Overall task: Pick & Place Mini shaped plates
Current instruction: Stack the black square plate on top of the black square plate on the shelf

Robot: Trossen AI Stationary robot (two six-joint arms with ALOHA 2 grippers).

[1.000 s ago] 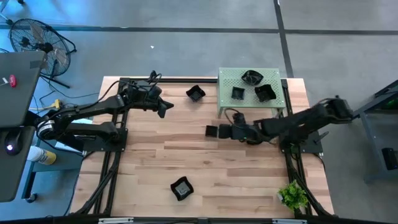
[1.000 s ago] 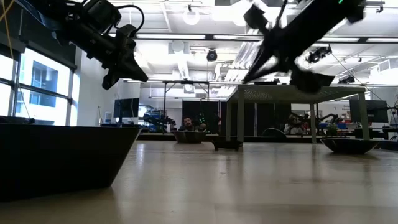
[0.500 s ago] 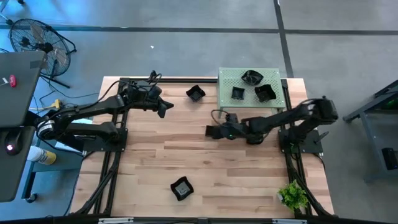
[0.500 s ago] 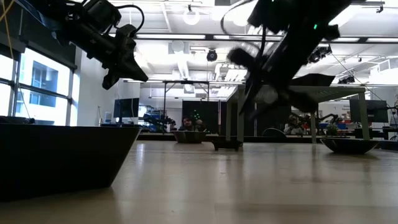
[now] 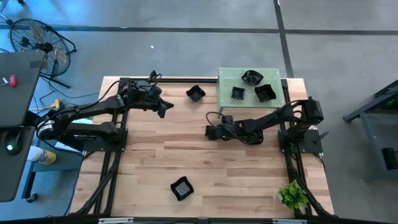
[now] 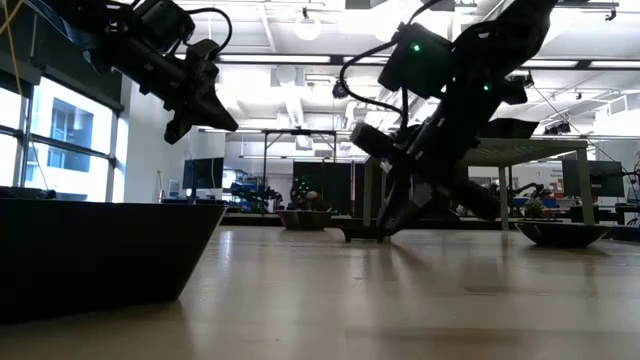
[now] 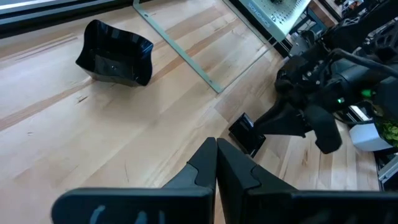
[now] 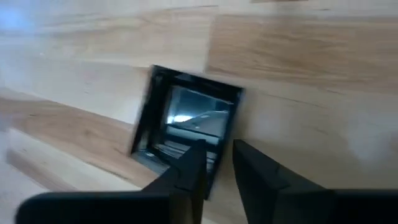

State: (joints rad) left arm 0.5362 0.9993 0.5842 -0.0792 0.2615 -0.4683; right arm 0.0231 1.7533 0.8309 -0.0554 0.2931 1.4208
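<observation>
- Right gripper [image 5: 214, 132] is down low at the square plate [image 5: 211, 131] mid-table, just in front of the green stand [image 5: 225, 94]; fingers [image 8: 186, 171] slightly apart around its near edge, not clamped.
- Left gripper [image 5: 166, 107] hangs pinched shut over the table's back left, empty.

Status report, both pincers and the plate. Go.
Right pincer open, low over square plate, one finger over its rim. Left pincer shut, raised, idle. Nothing in the way.
</observation>
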